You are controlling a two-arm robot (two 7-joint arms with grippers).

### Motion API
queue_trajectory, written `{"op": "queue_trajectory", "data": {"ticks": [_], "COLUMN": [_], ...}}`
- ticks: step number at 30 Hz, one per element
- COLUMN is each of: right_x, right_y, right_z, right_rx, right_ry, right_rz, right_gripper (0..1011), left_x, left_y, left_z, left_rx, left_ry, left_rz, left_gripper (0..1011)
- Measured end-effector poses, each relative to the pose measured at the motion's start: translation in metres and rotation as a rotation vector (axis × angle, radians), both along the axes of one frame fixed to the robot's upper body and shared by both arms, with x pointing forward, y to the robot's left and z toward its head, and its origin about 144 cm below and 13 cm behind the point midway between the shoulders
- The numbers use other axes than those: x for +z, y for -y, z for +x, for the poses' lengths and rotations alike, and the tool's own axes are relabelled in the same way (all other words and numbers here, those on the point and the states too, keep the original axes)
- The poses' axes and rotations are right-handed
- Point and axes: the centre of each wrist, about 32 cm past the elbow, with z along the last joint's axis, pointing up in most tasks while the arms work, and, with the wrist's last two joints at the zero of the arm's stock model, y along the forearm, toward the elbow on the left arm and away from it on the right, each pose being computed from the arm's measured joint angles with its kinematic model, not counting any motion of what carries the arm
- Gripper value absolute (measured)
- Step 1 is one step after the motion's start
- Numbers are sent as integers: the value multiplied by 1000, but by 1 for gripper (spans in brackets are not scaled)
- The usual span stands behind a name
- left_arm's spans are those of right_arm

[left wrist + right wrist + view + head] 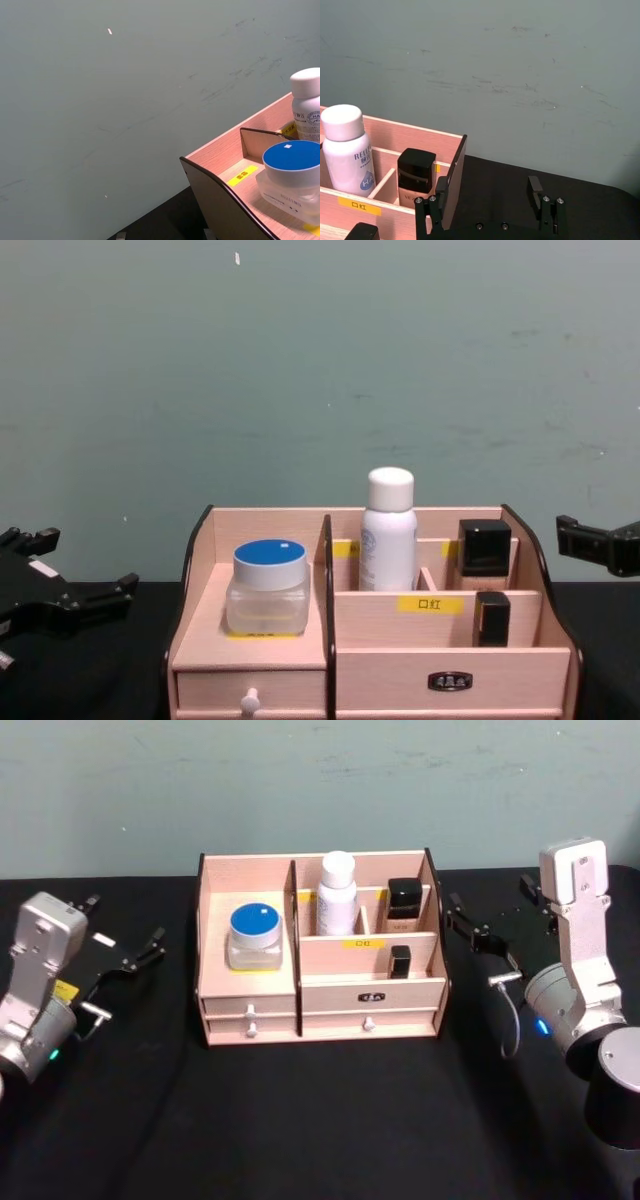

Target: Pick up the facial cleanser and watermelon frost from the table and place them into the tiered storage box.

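The tiered storage box point(250, 1015) stands mid-table, pale wood with dark side panels point(220, 205). A clear jar with a blue lid point(256, 935) sits on its left shelf. In the back compartments stand a white bottle point(337, 895) and a black-capped bottle point(404, 905). I cannot tell from their labels which of these is the facial cleanser or the watermelon frost. My left gripper point(122, 928) hovers open and holding nothing left of the box. Right of the box, my right gripper point(487, 192) is open too, its fingers point(535, 186) wide apart beside the dark side panel.
A small black tube point(400, 961) stands in the front right compartment. Three white-knobbed drawers point(250, 1010) face me. A black cloth point(320, 1120) covers the table, with bare room in front of the box. A grey-green wall point(320, 370) closes off the back.
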Motion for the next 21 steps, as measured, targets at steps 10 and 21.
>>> {"op": "queue_trajectory", "data": {"ticks": [10, 21], "right_x": [0, 1], "right_y": [0, 0], "right_z": [0, 0], "right_rx": [1, 1], "right_ry": [2, 4], "right_rz": [1, 2], "right_gripper": [1000, 1000], "left_x": [0, 0], "left_y": [0, 0], "left_z": [0, 0], "left_rx": [0, 0], "left_ry": [0, 0], "left_rz": [0, 0], "left_gripper": [1001, 1001]}}
